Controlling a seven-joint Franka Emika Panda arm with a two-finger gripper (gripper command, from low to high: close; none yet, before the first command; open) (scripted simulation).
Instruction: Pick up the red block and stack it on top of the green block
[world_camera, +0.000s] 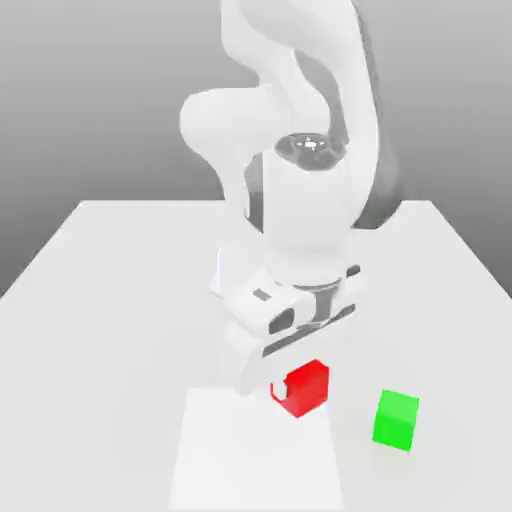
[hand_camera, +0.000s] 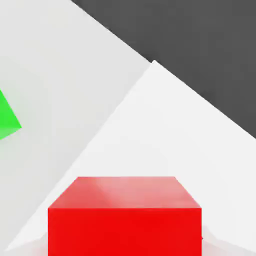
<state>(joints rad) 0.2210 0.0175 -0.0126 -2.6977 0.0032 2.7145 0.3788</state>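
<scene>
The white robot arm (world_camera: 300, 190) bends down over the pale worktop (world_camera: 110, 300). At its end, the pincer (world_camera: 290, 388) is closed on the red block (world_camera: 306, 387). A small white fingertip (world_camera: 277, 389) shows on the side of the red block that faces the exterior view's left, pressed right against it. The red block sits tucked under the hand, a little tilted, with one corner pointing toward the camera. It is over a brighter white patch (world_camera: 250, 460) on the worktop; whether it touches the patch or hangs just above it is hard to tell. The green block (world_camera: 396, 420) sits on the worktop by itself, near the red block and on the exterior view's right of it, a bit closer to the camera. The two blocks do not touch, and there is bare worktop between them. Nothing is on top of the green block. In the hand view, the red block (hand_camera: 125, 215) is big and very close, with its top face and one side showing. A corner of the green block (hand_camera: 7, 120) peeks in at the edge, apart from the red one. Behind the worktop the background is dark grey (hand_camera: 200, 45).
</scene>
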